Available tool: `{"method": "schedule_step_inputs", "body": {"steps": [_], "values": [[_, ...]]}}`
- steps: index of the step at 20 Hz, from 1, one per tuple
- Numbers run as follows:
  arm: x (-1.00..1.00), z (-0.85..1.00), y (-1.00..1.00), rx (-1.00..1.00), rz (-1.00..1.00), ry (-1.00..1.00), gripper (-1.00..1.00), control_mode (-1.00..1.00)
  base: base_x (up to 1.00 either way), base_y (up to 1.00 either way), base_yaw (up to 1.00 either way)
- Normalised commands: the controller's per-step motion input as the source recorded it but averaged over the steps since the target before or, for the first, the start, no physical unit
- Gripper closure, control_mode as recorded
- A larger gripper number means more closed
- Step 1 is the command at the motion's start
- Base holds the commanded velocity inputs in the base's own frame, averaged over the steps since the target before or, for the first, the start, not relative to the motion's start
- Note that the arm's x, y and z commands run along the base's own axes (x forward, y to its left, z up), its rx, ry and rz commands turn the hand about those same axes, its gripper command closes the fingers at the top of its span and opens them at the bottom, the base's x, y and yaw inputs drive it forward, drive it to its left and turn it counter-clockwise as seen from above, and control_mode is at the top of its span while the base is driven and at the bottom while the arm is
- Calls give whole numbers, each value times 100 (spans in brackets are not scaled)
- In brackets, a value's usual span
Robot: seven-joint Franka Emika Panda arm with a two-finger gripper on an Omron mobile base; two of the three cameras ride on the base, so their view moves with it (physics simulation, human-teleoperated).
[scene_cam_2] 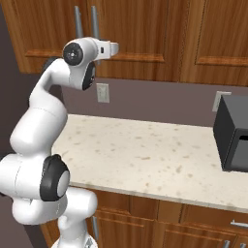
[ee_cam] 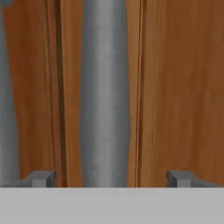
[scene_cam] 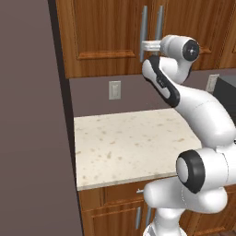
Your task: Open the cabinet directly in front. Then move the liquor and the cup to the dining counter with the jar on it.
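1. Cabinet (scene_cam: 106,32) spans the wall above, both doors shut, their seam running between two vertical bar handles.
2. Surface (scene_cam_2: 145,150), speckled beige, lies bare across its middle; a dark box (scene_cam_2: 235,133) stands at its right end and a dark wall closes its left edge.
3. Gripper (ee_cam: 111,179) is raised at handle height, jaws spread wide and released, the right handle (ee_cam: 105,87) standing between them, nearer the left one, untouched.
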Motion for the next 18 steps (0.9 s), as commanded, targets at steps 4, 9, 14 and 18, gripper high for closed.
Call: {"method": "schedule_step_inputs", "body": {"steps": [4,9,14,18], "values": [[83,-39,-1,0,0,0,-100,-100,0,0,0],[79,-31,-1,-1,0,0,100,-100,0,0,0],[3,-1,0,0,0,0,100,-100,0,0,0],[0,0,0,0,0,0,100,-100,0,0,0]]}}
